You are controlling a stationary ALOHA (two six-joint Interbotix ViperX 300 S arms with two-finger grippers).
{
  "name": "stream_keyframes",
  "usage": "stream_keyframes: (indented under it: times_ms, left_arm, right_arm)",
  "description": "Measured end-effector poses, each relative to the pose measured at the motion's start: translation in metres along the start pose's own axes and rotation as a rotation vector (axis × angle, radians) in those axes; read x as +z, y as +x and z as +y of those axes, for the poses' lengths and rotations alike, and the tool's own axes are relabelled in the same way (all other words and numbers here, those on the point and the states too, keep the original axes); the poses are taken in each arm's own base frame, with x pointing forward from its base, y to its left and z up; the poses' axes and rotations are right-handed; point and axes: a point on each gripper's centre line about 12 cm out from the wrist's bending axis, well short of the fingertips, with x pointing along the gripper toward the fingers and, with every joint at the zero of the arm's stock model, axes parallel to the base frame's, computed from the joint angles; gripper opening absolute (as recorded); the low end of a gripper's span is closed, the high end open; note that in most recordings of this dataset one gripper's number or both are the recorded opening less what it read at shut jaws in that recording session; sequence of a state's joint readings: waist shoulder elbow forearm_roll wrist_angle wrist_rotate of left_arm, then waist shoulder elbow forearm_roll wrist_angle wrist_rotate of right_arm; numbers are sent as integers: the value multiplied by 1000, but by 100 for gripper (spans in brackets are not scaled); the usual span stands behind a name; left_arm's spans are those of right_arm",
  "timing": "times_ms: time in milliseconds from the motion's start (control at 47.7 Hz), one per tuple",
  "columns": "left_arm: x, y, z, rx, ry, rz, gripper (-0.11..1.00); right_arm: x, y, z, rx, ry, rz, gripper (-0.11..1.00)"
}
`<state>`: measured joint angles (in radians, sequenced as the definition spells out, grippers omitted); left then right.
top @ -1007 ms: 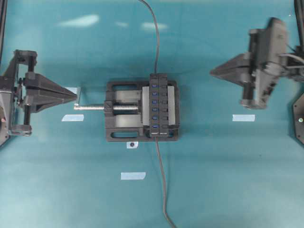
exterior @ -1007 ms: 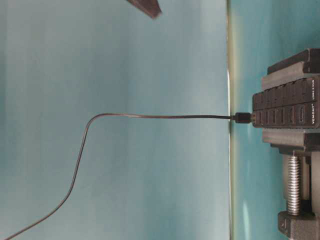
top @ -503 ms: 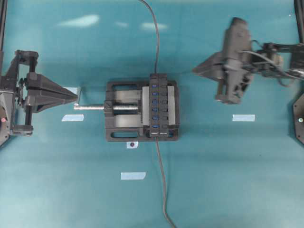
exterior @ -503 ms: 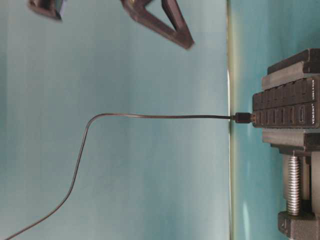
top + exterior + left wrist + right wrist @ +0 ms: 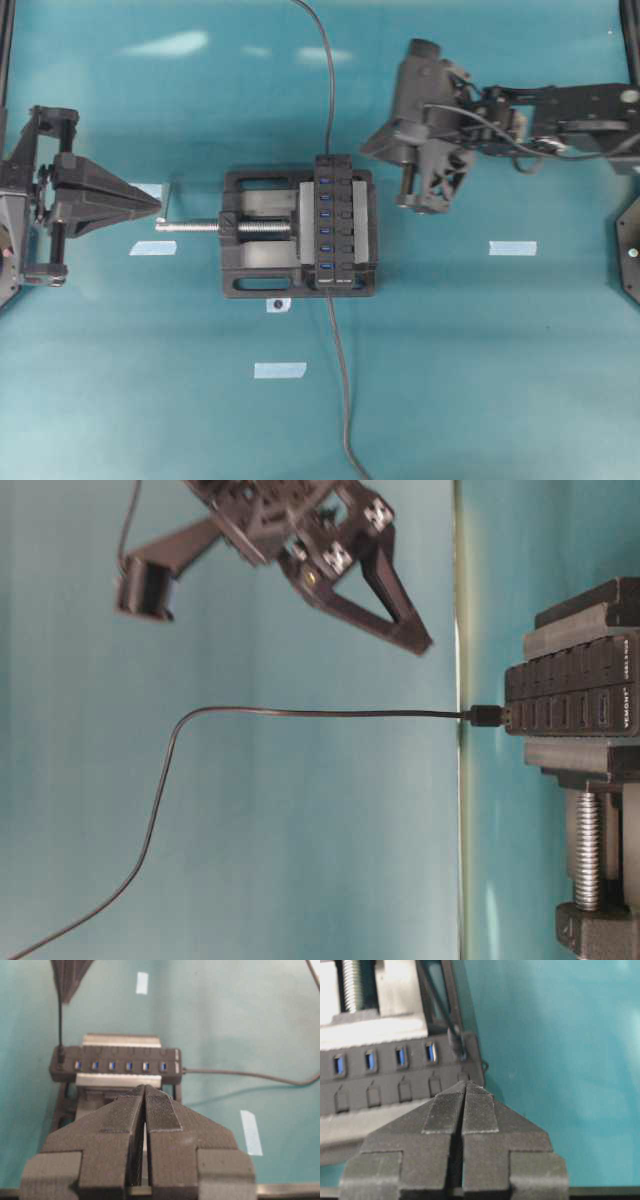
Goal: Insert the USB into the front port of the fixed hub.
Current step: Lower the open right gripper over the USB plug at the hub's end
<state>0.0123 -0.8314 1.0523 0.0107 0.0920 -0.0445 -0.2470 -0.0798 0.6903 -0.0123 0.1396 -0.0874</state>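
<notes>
The USB (image 5: 487, 716) already sits plugged into the end port of the fixed hub (image 5: 333, 222), clamped in the vise (image 5: 262, 235) mid-worktop; the right gripper (image 5: 464, 1091), jaws pressed together and empty, hovers just beside that plugged end and could snag the cable (image 5: 300, 712); the left gripper (image 5: 145, 1095), likewise closed, waits near the left edge; hub label reads "VEMONT", I think

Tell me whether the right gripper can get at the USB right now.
Probably yes. The right gripper hangs beside the hub end where the USB stands in a port, with nothing between them. Its jaws are shut, though, so they must open to grasp it.
</notes>
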Motion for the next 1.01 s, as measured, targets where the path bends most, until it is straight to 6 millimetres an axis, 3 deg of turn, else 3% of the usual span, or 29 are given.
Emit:
stream_keyframes:
  times_ms: [294,1007]
  left_arm:
    - [-3,-3,0,1,-2,-3,0]
    - [-1,-8,2,8,-4,-28,0]
  right_arm:
    - [4,15,-1,1,-25,15,-5]
    - [6,20,-1,1,-30,12,-3]
